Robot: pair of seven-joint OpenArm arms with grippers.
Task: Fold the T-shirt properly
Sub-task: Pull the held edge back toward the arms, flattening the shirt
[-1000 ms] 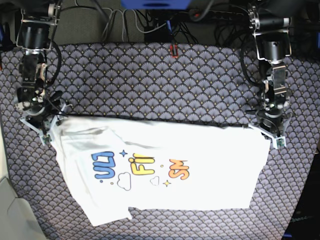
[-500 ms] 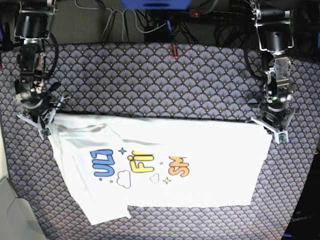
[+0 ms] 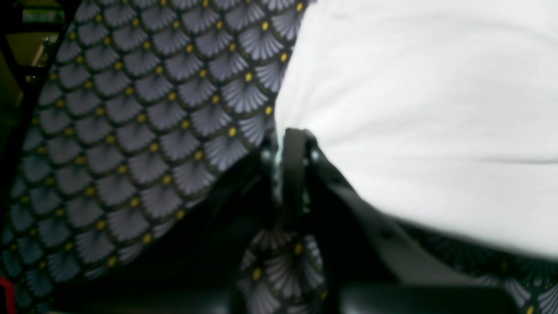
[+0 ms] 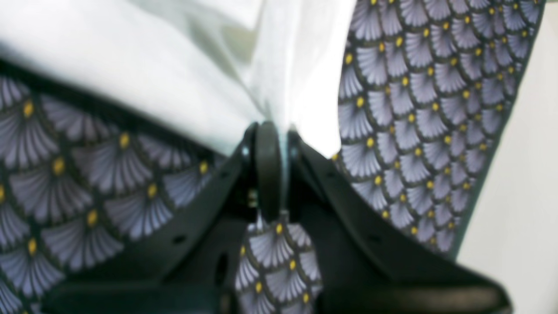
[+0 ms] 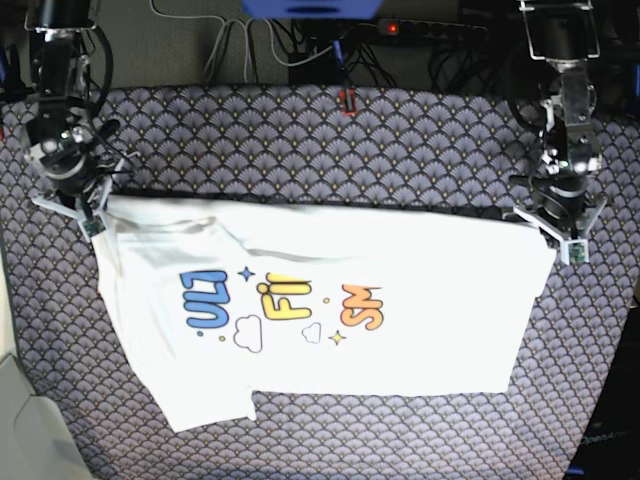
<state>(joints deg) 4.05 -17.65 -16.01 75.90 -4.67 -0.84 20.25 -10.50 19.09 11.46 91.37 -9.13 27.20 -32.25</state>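
We note the T-shirt (image 5: 330, 310), soft white cotton, spread print-up over a table cover (image 5: 300, 140) patterned in grey fan scales with yellow dots. Blue, yellow and orange lettering with clouds and stars sits mid-cloth. The upper edge runs taut and nearly straight between both arms; the lower hem is stepped, with a flap hanging lower at the base view's left. The left gripper (image 3: 290, 144), black plastic, has its jaws pressed together on one top corner, cloth bunching into them. The right gripper (image 4: 268, 139) pinches the opposite corner likewise, fabric creasing upward. We see bare patterned cover above the shirt and along both sides; cables (image 5: 290, 40) lie beyond the far edge.
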